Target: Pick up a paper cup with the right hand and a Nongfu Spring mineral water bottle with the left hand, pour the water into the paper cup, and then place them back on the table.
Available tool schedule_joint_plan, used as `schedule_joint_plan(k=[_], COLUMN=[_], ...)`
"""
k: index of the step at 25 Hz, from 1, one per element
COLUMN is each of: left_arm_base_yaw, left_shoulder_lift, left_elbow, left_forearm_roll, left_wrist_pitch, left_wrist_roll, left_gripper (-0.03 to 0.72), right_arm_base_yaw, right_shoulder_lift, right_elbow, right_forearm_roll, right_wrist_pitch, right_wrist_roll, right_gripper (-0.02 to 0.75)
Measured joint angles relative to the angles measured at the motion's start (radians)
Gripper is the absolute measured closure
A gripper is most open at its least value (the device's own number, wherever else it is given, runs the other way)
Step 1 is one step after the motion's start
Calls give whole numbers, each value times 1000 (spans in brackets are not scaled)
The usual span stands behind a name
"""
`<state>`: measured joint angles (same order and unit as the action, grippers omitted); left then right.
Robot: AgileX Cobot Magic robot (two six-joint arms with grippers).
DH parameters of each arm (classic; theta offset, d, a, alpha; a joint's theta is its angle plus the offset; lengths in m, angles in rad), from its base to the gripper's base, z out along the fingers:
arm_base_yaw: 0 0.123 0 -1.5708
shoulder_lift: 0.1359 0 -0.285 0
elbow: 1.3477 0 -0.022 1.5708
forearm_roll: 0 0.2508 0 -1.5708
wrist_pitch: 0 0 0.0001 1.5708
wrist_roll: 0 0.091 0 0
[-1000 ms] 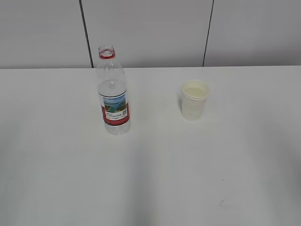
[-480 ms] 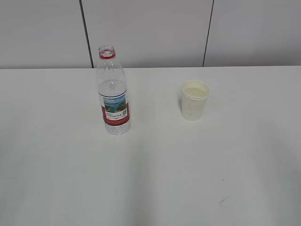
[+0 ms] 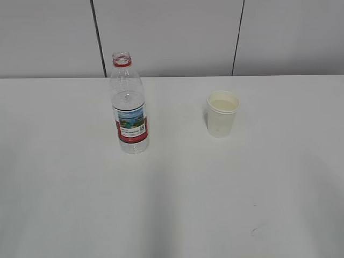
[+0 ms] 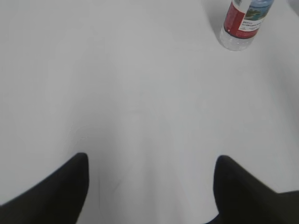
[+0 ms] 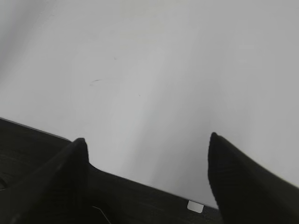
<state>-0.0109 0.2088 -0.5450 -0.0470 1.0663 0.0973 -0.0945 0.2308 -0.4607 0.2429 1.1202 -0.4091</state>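
You have the water bottle (image 3: 129, 105) standing upright on the white surface (image 3: 172, 204), left of centre in the exterior view, its cap off and its red neck ring showing at the top; the red-and-white label with the landscape picture faces the camera. The paper cup (image 3: 222, 114) stands upright to the right of it, well apart, rim up, with a pale pool of liquid visible inside. Neither arm shows in the exterior view. From the left wrist camera, you see the left gripper (image 4: 152, 186) with its two dark fingers (image 4: 60, 189) spread wide at the bottom corners of the picture, nothing between them but bare surface — the bottle's lower end (image 4: 243, 25) sits far up at the top right, well clear of the fingers. From the right wrist camera, the right gripper (image 5: 147, 182) likewise has its fingers (image 5: 243, 182) set wide apart and holds nothing; between them you see the near edge of the surface (image 5: 154, 93) and a dark area below it, where a small pale tag (image 5: 195, 206) lies. A few faint scuff marks (image 5: 96, 81) show on the surface ahead of that gripper. The cup does not appear in either wrist view.
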Motion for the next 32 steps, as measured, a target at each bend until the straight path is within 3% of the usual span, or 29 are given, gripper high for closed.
schedule_joint_plan(k=[13,32], left_arm_base_yaw=[0,0], left_shoulder_lift=[0,-1], left_elbow=[0,0], left_forearm_roll=[-1,-2], left_wrist_pitch=[0,0], left_wrist_roll=[0,0], left_gripper=[221,232], right_arm_base_yaw=[10,10], right_shoulder_lift=[-238,-247], right_elbow=[32,32], right_forearm_roll=[-46,-53], right_wrist_pitch=[-34,-35], right_wrist_roll=[49,67], right_gripper=[156,156])
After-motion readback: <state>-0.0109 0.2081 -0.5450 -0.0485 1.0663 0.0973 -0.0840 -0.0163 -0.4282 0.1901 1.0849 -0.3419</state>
